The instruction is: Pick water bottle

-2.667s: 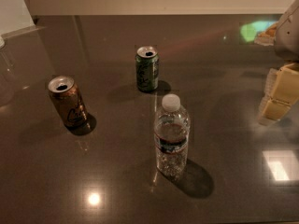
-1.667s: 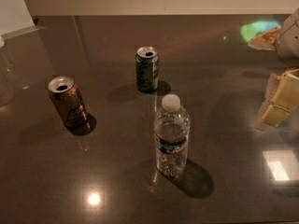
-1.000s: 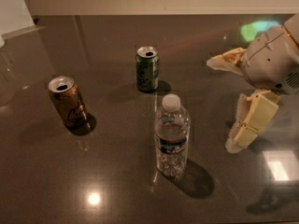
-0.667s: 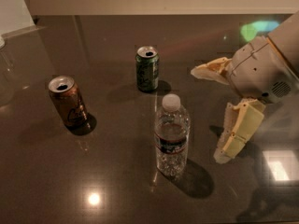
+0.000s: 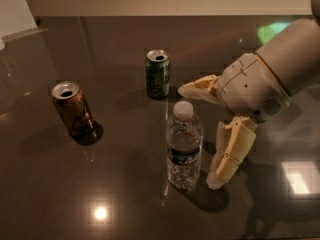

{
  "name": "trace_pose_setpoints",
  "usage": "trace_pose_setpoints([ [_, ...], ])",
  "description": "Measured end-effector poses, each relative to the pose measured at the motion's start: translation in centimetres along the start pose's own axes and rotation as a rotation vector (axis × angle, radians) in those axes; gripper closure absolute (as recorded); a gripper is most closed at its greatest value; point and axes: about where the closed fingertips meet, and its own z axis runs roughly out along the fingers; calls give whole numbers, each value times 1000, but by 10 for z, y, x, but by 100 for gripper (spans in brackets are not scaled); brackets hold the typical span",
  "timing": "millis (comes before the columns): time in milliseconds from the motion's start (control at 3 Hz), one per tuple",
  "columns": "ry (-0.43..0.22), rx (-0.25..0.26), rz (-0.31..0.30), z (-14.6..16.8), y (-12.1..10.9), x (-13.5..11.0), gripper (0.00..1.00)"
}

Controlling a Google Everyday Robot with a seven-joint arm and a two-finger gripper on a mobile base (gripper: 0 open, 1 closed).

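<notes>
Just beside the gripper [image 5: 198, 136], whose fingers [image 5: 231, 151] are spread wide, the bottle [image 5: 184, 145] stands upright on the table [image 5: 50, 184]. Past the upper finger stands a green can [image 5: 158, 74]; a brown can [image 5: 73, 109] is well apart from the gripper.

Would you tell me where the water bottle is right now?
In the camera view, the water bottle stands mid-frame, just in front of the green can, with the open gripper close on its right.
</notes>
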Motion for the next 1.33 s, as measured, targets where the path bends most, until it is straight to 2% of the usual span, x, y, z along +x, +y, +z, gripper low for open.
trace_pose_setpoints([
  [333,-39,-29,4,11,-2,-10,16],
  [667,-69,-45,15,16,-3,-16,39],
  [1000,-95,-46,32,13,-5,-19,63],
  [1333,-126,-10,54,-4,-9,-24,86],
])
